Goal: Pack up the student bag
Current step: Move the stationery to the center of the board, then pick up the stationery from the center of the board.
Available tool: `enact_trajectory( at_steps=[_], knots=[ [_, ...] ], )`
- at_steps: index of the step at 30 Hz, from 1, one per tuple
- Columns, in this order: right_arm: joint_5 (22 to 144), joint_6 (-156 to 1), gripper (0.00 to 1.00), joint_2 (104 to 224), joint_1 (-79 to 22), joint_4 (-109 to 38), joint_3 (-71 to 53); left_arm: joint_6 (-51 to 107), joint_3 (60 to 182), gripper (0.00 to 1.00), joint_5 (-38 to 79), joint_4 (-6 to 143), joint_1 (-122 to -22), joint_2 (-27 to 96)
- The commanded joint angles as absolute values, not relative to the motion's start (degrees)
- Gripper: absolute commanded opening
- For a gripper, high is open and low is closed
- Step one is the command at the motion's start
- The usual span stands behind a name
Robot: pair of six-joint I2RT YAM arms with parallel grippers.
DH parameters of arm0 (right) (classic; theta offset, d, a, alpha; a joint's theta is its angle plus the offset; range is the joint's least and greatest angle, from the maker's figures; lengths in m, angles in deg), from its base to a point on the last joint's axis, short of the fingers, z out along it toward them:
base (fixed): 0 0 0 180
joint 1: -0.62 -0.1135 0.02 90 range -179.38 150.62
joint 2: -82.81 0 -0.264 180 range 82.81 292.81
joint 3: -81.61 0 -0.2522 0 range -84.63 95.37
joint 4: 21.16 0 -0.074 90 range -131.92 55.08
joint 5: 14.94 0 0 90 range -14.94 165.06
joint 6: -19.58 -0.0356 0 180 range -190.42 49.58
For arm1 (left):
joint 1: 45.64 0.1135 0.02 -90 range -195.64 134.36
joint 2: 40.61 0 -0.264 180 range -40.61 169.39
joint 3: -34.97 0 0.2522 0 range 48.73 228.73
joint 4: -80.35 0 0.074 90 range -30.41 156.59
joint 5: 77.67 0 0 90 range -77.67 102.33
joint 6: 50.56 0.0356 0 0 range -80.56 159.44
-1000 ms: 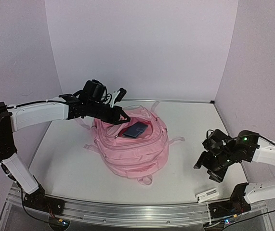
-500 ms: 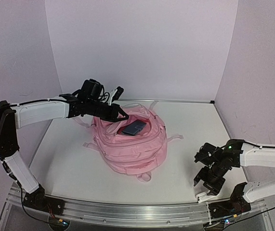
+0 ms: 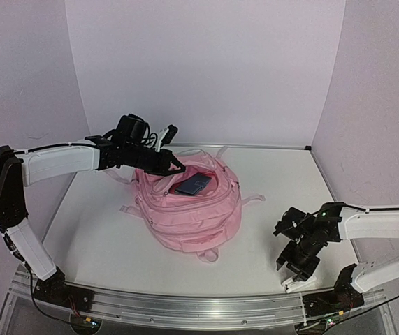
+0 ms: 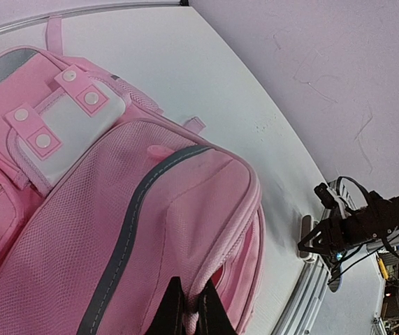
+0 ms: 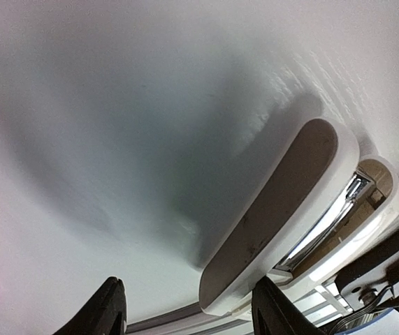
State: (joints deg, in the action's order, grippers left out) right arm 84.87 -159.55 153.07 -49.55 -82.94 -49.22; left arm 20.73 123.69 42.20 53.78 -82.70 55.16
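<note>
The pink student bag (image 3: 189,209) lies in the middle of the table, its top opening held up, with a dark blue flat item (image 3: 191,185) inside. My left gripper (image 3: 173,166) is shut on the bag's opening rim; the left wrist view shows the pink rim (image 4: 221,265) pinched between my fingers. My right gripper (image 3: 295,273) is open, low over a white stapler (image 3: 298,284) at the table's near right edge. In the right wrist view only one end of the stapler (image 5: 293,216) lies between my spread fingers, not gripped.
The aluminium rail (image 3: 185,307) runs along the near table edge, right in front of the stapler. Lilac walls close in the back and both sides. Bag straps (image 3: 256,200) trail out to the right and left of the bag.
My right gripper has come down and towards the near edge, onto the white stapler. My left gripper holds the bag's rim and has pulled it slightly left.
</note>
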Motion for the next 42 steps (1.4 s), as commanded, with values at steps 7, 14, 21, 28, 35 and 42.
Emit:
enact_trajectory(
  at_steps=[7, 14, 21, 28, 35, 42],
  knots=[
    [72.04, -153.79, 0.55, 156.52, -49.5, -63.49, -43.56, 19.06, 124.32, 0.0, 40.6, 61.9, -81.15, 50.28],
    [63.63, -143.45, 0.62, 163.71, -49.19, -60.88, -34.52, 19.01, 124.5, 0.0, 40.1, 61.11, -81.15, 49.72],
    [65.65, -145.6, 0.96, 163.05, -46.71, -79.4, -32.26, 18.92, 122.52, 0.0, 38.47, 60.8, -81.1, 47.74],
    [72.08, -155.73, 0.98, 153.76, -46.65, -77.69, -44.16, 18.0, 122.17, 0.0, 39.17, 61.84, -81.1, 47.79],
    [73.46, -157.77, 0.79, 153.21, -46.41, -70.25, -50.58, 17.99, 122.83, 0.0, 39.97, 61.58, -81.1, 48.29],
    [72.0, -154.88, 0.63, 156.54, -46.25, -67.49, -49.26, 18.16, 123.17, 0.0, 40.19, 60.52, -81.08, 48.55]
  ],
)
